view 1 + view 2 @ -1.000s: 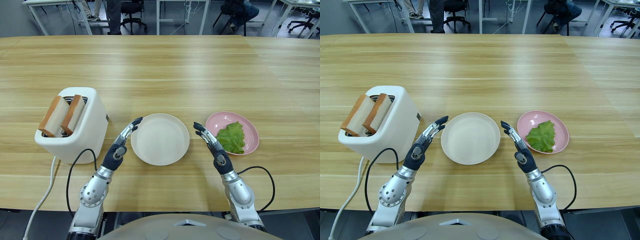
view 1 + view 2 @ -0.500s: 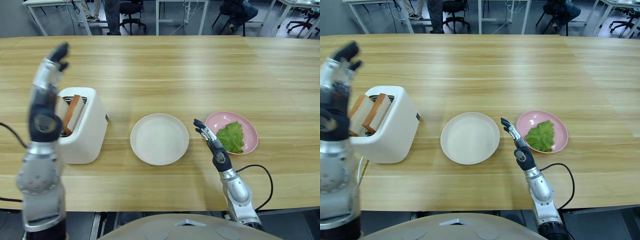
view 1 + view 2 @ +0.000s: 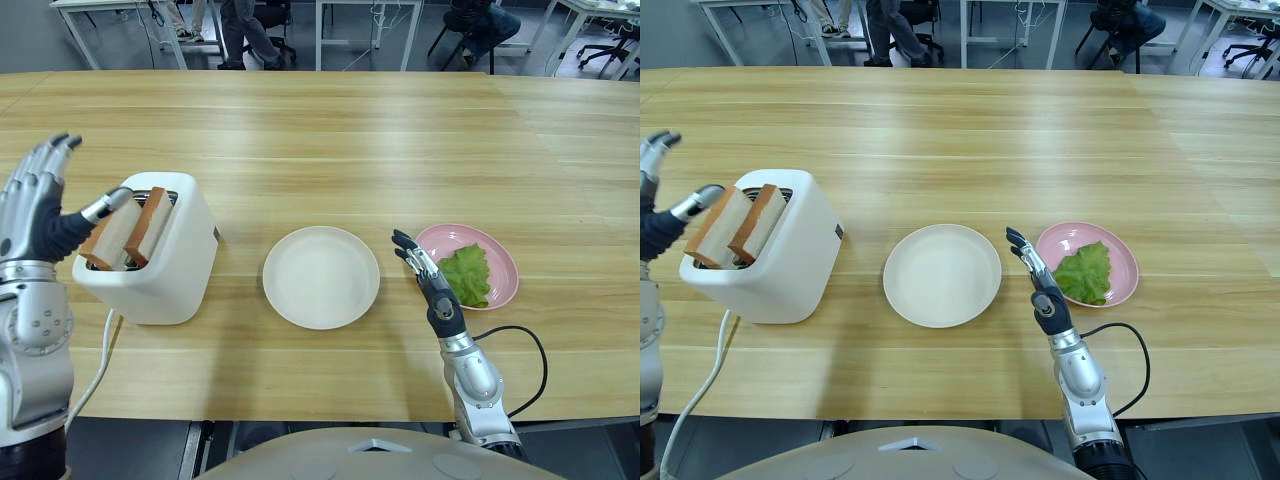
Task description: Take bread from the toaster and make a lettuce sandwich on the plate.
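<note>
Toaster left of the plate, bread sticking up. Left hand further left, fingers spread, empty. Right hand just right of the plate, fingers straight, holding nothing.

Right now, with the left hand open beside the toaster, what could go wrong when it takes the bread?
1. The two bread slices lean close together in the toaster; the left hand may pinch both or push the toaster.
2. The toaster's white cord hangs over the edge of the table below that hand and might get snagged.
</note>
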Motion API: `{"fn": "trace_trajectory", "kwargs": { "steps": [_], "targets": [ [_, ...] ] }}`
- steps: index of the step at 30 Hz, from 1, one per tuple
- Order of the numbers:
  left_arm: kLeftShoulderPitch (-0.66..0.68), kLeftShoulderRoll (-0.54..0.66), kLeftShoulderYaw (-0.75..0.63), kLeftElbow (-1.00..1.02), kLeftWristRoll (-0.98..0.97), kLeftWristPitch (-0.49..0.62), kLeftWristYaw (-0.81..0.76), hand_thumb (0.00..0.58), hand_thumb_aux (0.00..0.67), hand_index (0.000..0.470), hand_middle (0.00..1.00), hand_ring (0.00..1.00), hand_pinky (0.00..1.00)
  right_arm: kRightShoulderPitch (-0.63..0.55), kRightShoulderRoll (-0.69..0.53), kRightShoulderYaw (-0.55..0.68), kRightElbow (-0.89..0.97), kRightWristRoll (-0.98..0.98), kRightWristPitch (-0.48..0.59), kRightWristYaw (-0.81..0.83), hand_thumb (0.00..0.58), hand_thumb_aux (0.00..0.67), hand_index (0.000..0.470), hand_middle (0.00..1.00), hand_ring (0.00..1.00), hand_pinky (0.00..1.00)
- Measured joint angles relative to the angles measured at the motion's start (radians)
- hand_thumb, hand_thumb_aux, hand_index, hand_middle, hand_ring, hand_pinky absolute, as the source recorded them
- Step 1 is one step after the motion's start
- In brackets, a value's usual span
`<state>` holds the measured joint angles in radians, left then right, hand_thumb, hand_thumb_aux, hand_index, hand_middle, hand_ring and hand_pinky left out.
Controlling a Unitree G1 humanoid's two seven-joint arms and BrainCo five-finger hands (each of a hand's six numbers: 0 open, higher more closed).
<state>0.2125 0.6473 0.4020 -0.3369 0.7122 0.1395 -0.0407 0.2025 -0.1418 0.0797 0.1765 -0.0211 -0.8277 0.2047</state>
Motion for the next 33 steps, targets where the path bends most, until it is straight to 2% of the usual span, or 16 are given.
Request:
{"fn": "trace_trajectory", "kwargs": {
  "steps": [9,26,28,29,31,32,33],
  "targets": [
    [0.013,0.009,-0.041,0.043,0.132,0.110,-0.030,0.000,0.000,0.000,0.00,0.00,0.00,0.014,-0.008,-0.003,-0.022,0.003,0.011,0.000,0.000,0.000,0.000,0.00,0.00,0.00],
    [0.016,0.033,-0.085,0.065,0.196,0.187,-0.065,0.000,0.000,0.000,0.00,0.00,0.00,0.035,-0.015,-0.004,-0.063,0.012,0.020,0.001,0.000,0.000,0.000,0.00,0.00,0.00],
    [0.012,0.034,-0.106,0.083,0.197,0.187,-0.070,0.258,0.171,0.117,0.00,0.00,0.00,0.036,-0.016,-0.004,-0.067,0.014,0.021,0.001,0.000,0.000,0.000,0.00,0.00,0.00],
    [0.011,0.034,-0.122,0.089,0.195,0.185,-0.075,0.301,0.205,0.141,0.00,0.00,0.00,0.037,-0.016,-0.004,-0.069,0.015,0.022,0.001,0.000,0.000,0.000,0.00,0.00,0.00],
    [0.001,0.030,-0.151,0.097,0.188,0.176,-0.078,0.301,0.205,0.141,0.00,0.00,0.00,0.039,-0.016,-0.004,-0.071,0.018,0.023,0.001,0.000,0.000,0.000,0.00,0.00,0.00],
    [-0.007,0.030,-0.156,0.096,0.183,0.168,-0.078,0.462,0.368,0.253,0.00,0.00,0.00,0.040,-0.016,-0.004,-0.072,0.018,0.024,0.001,0.000,0.000,0.000,0.00,0.00,0.00],
    [-0.009,0.030,-0.159,0.096,0.174,0.160,-0.076,0.506,0.431,0.296,0.00,0.00,0.00,0.041,-0.016,-0.004,-0.073,0.019,0.025,0.001,0.000,0.000,0.000,0.00,0.00,0.00]
  ]
}}
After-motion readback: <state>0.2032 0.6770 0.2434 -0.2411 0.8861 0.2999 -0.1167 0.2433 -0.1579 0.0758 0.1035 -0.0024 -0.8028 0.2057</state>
